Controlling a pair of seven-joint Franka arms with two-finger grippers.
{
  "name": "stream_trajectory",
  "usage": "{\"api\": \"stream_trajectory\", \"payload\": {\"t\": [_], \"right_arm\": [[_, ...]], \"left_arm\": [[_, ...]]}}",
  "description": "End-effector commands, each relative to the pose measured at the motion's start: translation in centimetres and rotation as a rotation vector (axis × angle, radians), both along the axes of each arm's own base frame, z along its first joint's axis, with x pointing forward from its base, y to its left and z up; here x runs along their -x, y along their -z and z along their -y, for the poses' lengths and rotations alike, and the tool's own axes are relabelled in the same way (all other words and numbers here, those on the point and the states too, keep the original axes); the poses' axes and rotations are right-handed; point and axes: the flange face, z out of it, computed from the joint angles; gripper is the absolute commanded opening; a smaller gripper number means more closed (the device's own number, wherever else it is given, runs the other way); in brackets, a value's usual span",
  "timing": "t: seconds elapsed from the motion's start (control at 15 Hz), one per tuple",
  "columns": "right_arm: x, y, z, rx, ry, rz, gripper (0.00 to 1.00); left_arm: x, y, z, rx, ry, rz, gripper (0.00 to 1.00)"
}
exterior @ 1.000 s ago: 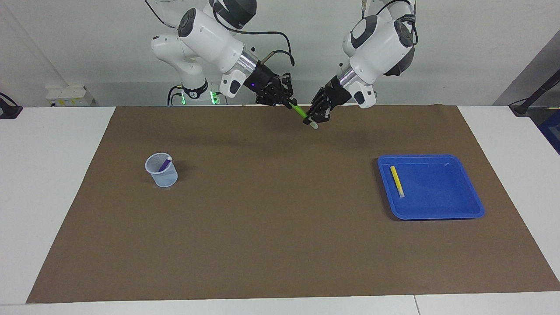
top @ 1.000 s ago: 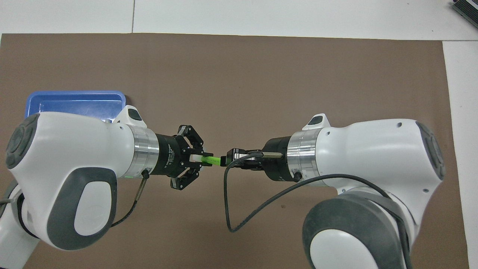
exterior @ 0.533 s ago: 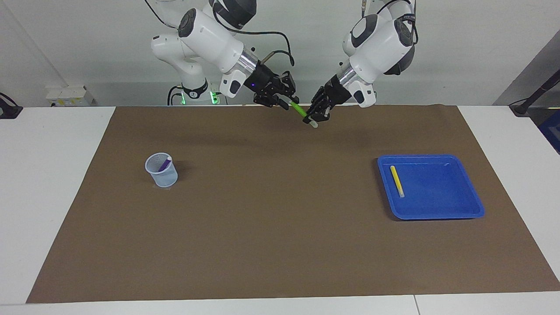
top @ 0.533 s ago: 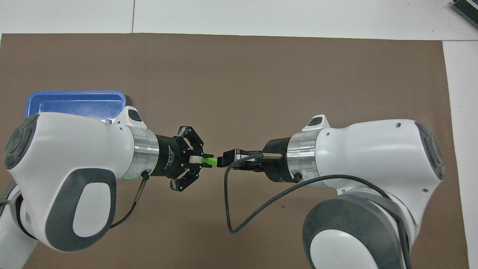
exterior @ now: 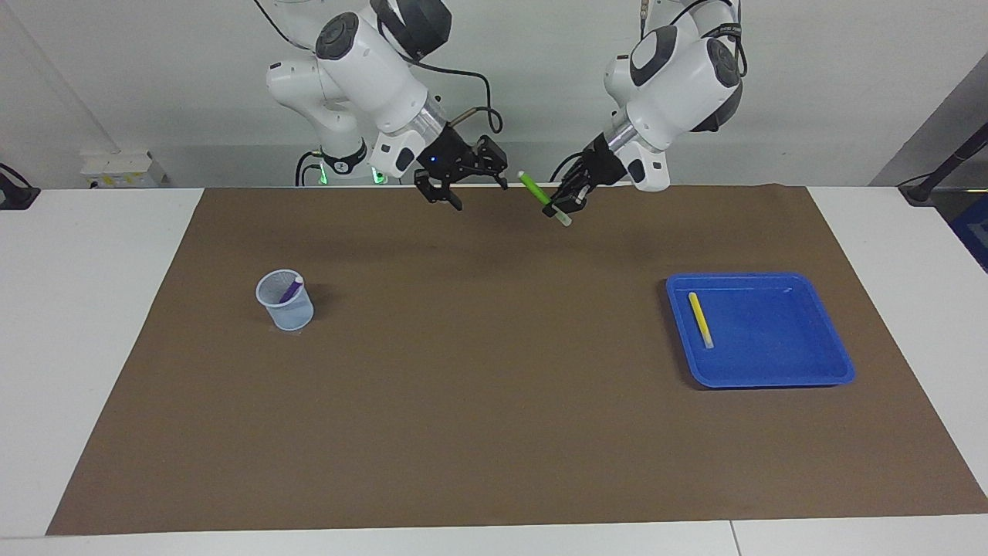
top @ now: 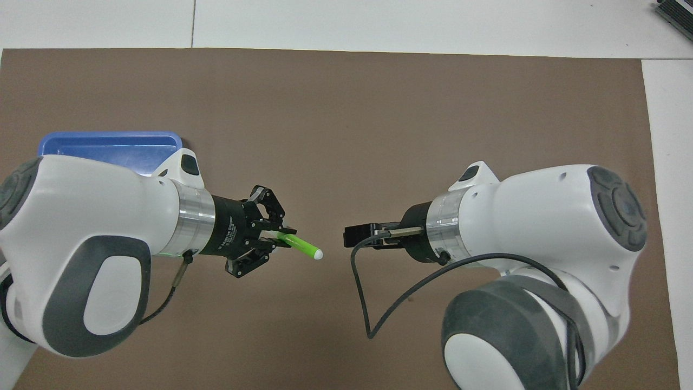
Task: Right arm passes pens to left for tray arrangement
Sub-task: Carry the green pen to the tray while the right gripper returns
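Green pen (exterior: pixel 540 196) now solely in left pincer (exterior: pixel 570 205), right pincer (exterior: pixel 461 183) withdrawn, agape.

White lettering runs along the black body of the left gripper (top: pixel 273 241) in the overhead view, too small to read; no other text is legible.

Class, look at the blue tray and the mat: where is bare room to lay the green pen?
Most of the tray is bare, beside the yellow pen lying along its cup-side rim. The mat between tray and cup is bare. The left gripper holds the green pen; the right gripper is open.
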Motion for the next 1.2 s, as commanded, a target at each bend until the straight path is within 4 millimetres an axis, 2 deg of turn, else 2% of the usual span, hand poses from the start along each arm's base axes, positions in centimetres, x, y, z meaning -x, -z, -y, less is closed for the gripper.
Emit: {"api": "stream_trajectory", "payload": {"t": [0.0, 0.2, 0.4, 0.53, 0.67, 0.73, 1.0, 1.13], "right_arm": [[0.2, 0.4, 4.0, 0.179, -0.105, 0.019, 1.0], [-0.1, 1.2, 9.0, 0.299, -0.194, -0.009, 1.0], [-0.5, 3.1, 15.7, 0.385, -0.271, -0.004, 0.99], [-0.7, 4.0, 19.4, 0.392, -0.237, -0.004, 0.93], [-1.0, 5.1, 20.9, 0.487, -0.247, 0.019, 0.82], [-1.0, 6.0, 21.3, 0.53, -0.26, 0.022, 0.8], [-1.6, 6.6, 23.7, 0.541, -0.222, 0.015, 0.78], [-2.4, 7.9, 23.2, 0.534, -0.231, 0.038, 0.76]], "left_arm": [[0.1, -0.3, -5.6, -0.016, 0.174, 0.057, 0.0], [-0.3, 0.4, -9.9, -0.084, 0.359, 0.107, 0.0], [-0.7, 0.7, -14.5, -0.12, 0.525, 0.154, 0.0], [-1.0, 0.9, -17.1, -0.15, 0.621, 0.19, 0.0], [-1.3, 1.4, -18.9, -0.198, 0.729, 0.218, 0.0], [-1.6, 1.7, -19.9, -0.22, 0.767, 0.229, 0.0], [-3.4, 4.3, -23.6, -0.266, 0.917, 0.253, 0.0], [-4.4, 5.7, -24.4, -0.291, 0.96, 0.257, 0.0]]}}
